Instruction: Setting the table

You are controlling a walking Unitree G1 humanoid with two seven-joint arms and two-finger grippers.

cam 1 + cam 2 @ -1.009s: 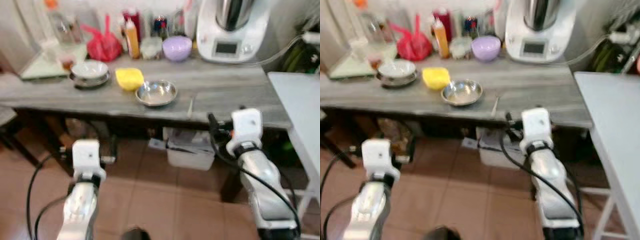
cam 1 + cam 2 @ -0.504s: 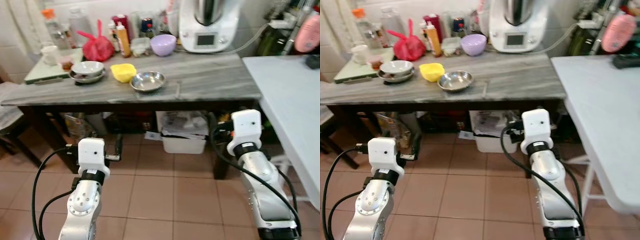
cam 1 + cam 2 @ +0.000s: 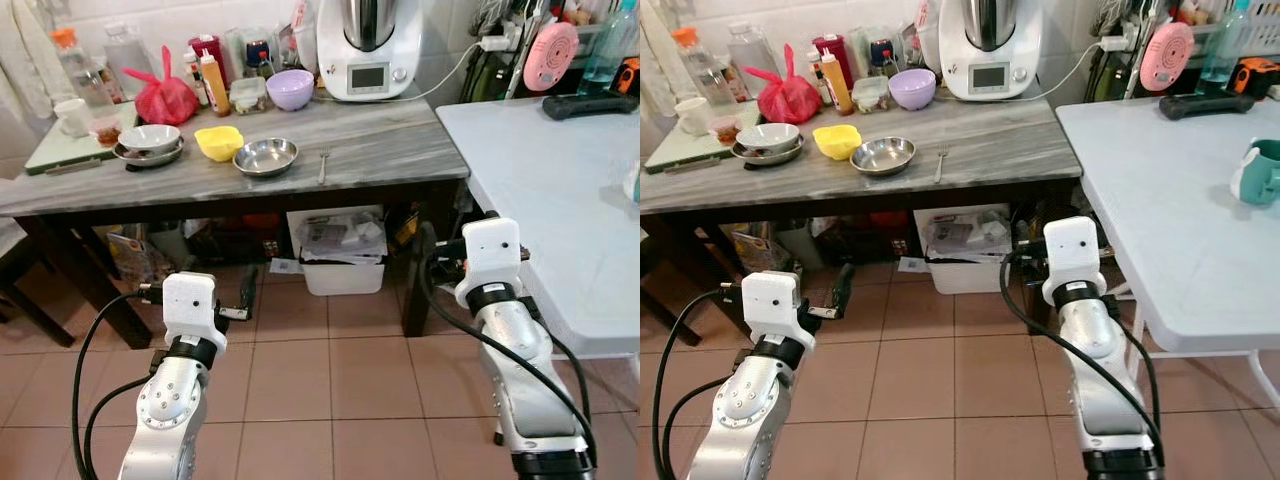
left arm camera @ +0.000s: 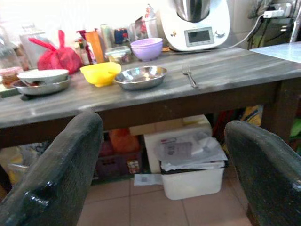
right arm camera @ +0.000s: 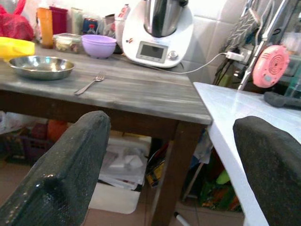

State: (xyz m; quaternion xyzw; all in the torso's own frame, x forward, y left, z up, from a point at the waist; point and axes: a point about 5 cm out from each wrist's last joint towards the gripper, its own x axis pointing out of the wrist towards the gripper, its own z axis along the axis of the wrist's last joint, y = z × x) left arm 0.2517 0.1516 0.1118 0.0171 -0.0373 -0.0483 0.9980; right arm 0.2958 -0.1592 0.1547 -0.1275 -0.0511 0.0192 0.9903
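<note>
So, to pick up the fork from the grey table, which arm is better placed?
Probably the right. The fork lies right of the steel bowl, nearer the right gripper than the left gripper. Both grippers are open and low, short of the grey table.

The bench (image 3: pixel 400 150) is grey with streaks like wood grain. On it stand a yellow bowl (image 3: pixel 219 142), a lilac bowl (image 3: pixel 290 88) and a red bag (image 3: pixel 163 97). The floor (image 3: pixel 340 400) has reddish-brown tiles.

Both arms reach forward, left gripper (image 4: pixel 160 160) and right gripper (image 5: pixel 174 160) jaws spread.
</note>
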